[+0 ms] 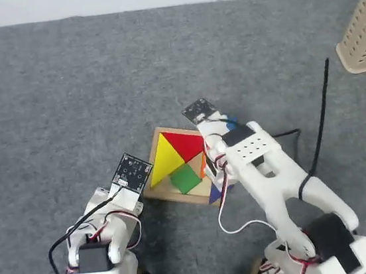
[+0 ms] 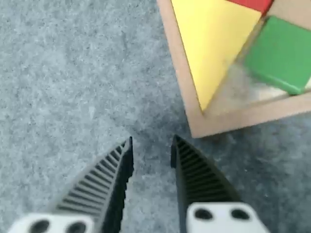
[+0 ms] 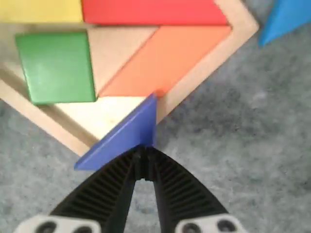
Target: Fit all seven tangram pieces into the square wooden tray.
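Note:
The square wooden tray [image 1: 151,192] lies mid-table and holds a yellow triangle [image 1: 162,161], a red triangle [image 1: 185,145], a green square [image 1: 185,178] and an orange piece [image 3: 170,56]. My right gripper [image 3: 144,162] is shut on a dark blue triangle [image 3: 125,135], held on edge and tilted over the tray's rim [image 3: 194,82]. A light blue piece [image 3: 284,19] lies on the carpet just outside the tray. My left gripper [image 2: 150,155] stands open over the carpet, close to the tray's corner [image 2: 197,127], with nothing between its fingers.
A beige slatted basket [image 1: 364,31] stands at the far right. A black cable [image 1: 321,123] runs behind the right arm. Grey carpet [image 1: 64,91] covers the table, with free room left of and beyond the tray.

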Controlling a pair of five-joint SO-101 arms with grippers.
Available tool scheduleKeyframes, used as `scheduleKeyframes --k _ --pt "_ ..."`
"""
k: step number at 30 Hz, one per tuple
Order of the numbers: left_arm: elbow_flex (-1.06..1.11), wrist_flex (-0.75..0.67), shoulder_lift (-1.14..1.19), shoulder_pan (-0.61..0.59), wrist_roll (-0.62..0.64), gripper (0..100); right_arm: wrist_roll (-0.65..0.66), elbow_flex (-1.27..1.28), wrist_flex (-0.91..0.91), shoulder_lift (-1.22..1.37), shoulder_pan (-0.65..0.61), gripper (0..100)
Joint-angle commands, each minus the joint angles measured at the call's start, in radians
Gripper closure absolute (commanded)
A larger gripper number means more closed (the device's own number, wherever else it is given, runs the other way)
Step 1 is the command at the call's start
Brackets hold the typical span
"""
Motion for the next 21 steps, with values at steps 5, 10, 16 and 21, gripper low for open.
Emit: scheduleKeyframes --k 5,10,16,21 --pt "-0.012 -0.002 -0.021 -0.005 0.011 88 -0.014 -0.068 0.016 0.005 -0.010 99.3" --pt "-0.012 -0.002 -0.021 -0.005 0.011 88 -0.014 -0.064 0.018 -0.051 -0.012 99.3" --pt "-0.012 -0.002 -0.021 -0.005 0.011 88 0.006 0.029 0.005 -0.234 -0.007 99.3" --pt "-0.012 -0.002 -0.021 -0.005 0.011 88 0.057 0.140 -0.016 -0.285 -0.085 99.3"
